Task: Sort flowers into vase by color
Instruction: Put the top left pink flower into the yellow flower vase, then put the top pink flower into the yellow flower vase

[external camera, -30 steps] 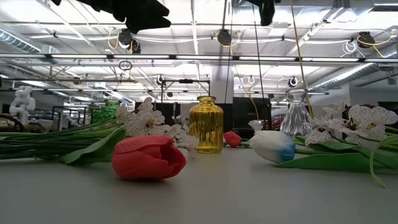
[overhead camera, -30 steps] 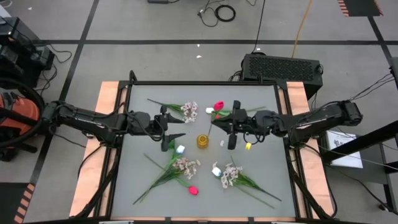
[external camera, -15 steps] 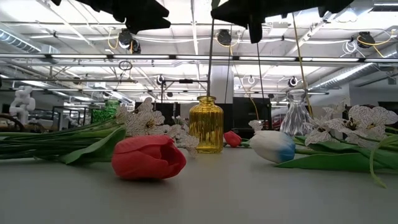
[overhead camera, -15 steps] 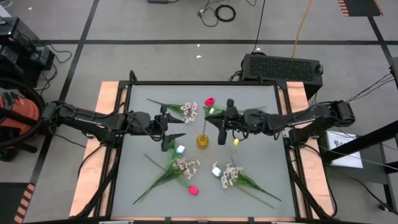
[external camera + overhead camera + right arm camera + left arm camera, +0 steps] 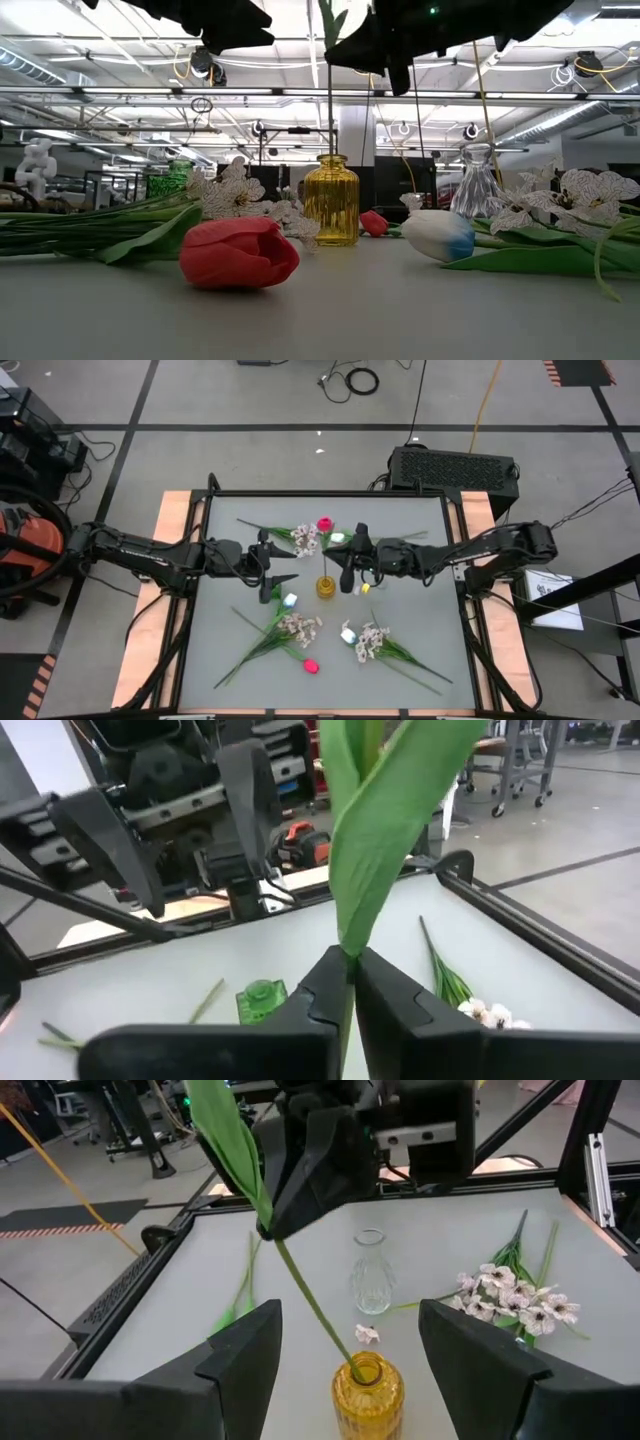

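I see right gripper [image 5: 347, 567] raised above amber vase [image 5: 326, 587], arm reaching in level, fingers clamped on stem of pink-red tulip [image 5: 324, 524]. Tulip: long green stem, broad leaf, bloom leaning beyond vase; stem foot inside vase mouth, directly below gripper. Left gripper [image 5: 277, 579] hovers just beside vase, opposite side, fingers spread wide, holding nothing. Clear vase [image 5: 369, 1270] stands behind amber vase.
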### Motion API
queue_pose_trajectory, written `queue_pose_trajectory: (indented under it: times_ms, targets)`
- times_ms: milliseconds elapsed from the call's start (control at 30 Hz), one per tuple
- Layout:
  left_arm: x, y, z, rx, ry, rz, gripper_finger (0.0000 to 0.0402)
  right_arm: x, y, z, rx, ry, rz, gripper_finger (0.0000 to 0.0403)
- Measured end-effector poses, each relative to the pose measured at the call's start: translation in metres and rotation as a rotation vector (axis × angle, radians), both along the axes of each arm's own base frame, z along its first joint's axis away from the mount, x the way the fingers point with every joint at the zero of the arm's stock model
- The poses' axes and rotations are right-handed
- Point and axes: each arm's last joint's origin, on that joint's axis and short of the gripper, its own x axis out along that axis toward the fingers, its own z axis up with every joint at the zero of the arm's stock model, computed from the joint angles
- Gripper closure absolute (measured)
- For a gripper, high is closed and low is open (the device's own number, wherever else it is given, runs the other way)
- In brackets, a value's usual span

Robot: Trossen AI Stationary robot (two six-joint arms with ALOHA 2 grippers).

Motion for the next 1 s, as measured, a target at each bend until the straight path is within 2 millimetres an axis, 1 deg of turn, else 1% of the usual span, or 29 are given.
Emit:
queue_pose_trajectory:
  times_ms: [133,367,433,567,700,767,833,933,1000]
  targets:
    - [0.000,0.000,-0.001,0.001,0.012,0.000,0.0158,0.000,0.000,-0.003,-0.004,0.030,0.004,0.0353]
    - [-0.001,0.000,-0.002,0.000,0.024,-0.008,0.0158,-0.009,-0.002,0.003,-0.001,0.125,0.014,0.0280]
    - [-0.001,0.000,-0.002,-0.001,0.025,-0.009,0.0158,-0.012,-0.002,0.010,0.000,0.131,0.021,0.0261]
    - [-0.001,0.000,-0.002,-0.020,0.023,-0.006,0.0158,-0.026,-0.002,0.027,-0.027,0.154,0.028,0.0233]
    - [-0.001,0.000,-0.002,-0.050,0.021,0.002,0.0158,-0.050,-0.005,0.045,-0.082,0.187,0.033,0.0223]
    - [-0.001,0.000,-0.002,-0.051,0.021,0.002,0.0158,-0.065,-0.010,0.052,-0.115,0.230,0.022,0.0223]
    - [-0.001,-0.001,-0.002,-0.051,0.021,-0.002,0.0158,-0.078,-0.020,0.055,-0.137,0.278,-0.010,0.0225]
    - [-0.001,-0.001,-0.002,-0.052,0.022,-0.003,0.0158,-0.093,-0.040,0.051,-0.146,0.390,-0.081,0.0226]
    - [-0.001,-0.001,-0.003,-0.051,0.024,-0.003,0.0158,-0.099,-0.053,0.044,-0.137,0.481,-0.091,0.0225]
